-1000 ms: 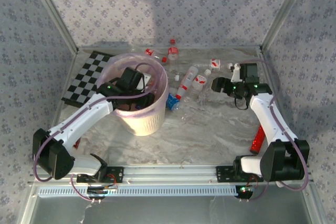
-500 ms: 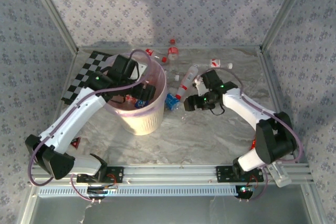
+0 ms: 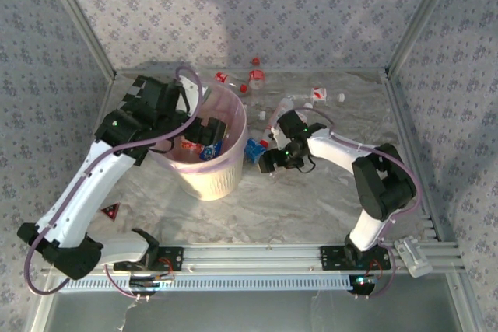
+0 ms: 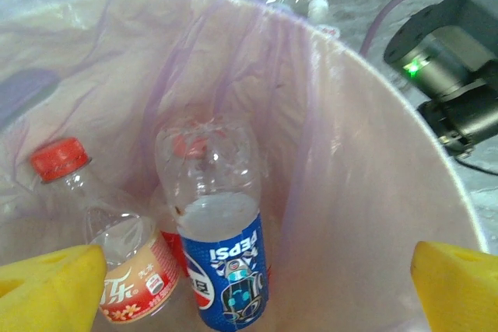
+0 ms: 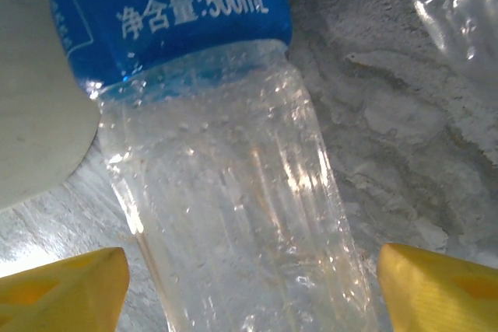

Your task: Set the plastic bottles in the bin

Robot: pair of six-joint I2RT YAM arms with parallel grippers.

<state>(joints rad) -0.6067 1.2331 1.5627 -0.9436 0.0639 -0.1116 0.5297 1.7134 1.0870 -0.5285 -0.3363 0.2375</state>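
While the left tool [image 4: 253, 285] hangs wide open and empty over the bin [image 4: 373, 153], the right tool [image 5: 249, 285], open too, straddles a blue-labelled bottle [image 5: 226, 192] on the desk [image 5: 373, 114] just beside it, so closing and lifting seem next.

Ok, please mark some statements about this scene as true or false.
1. A Pepsi bottle is inside the bin. True.
2. The left end effector is shut on a bottle. False: it is open above the bin and holds nothing.
3. The right end effector has a finger on each side of a blue-labelled bottle lying on the table. True.
4. Every bottle is already in the bin. False: several bottles lie on the table behind it.
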